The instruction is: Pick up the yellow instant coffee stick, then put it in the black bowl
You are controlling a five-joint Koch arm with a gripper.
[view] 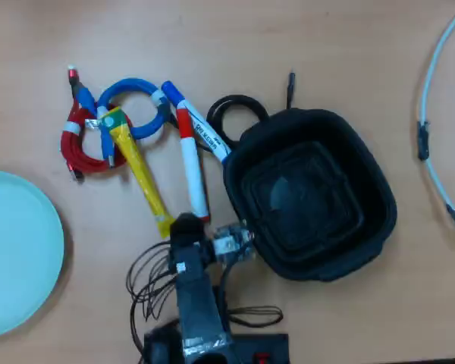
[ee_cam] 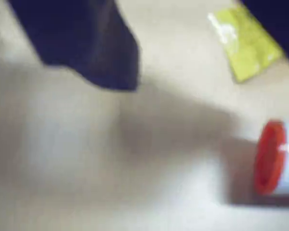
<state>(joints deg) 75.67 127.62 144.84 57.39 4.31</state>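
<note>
Low in the overhead view the gripper (view: 183, 226) hangs over the near tip of the yellow instant coffee stick (view: 140, 173); whether its jaws are apart, I cannot tell. The sachet slants to upper left, likely light, limp and slick, so pinch its middle. The black bowl (view: 362, 176) sits right of centre.

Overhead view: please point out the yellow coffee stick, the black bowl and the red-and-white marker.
yellow coffee stick (view: 139, 171): overhead view, middle of sachet.
black bowl (view: 379, 189): overhead view, right wall.
red-and-white marker (view: 192, 168): overhead view, white barrel.
</note>
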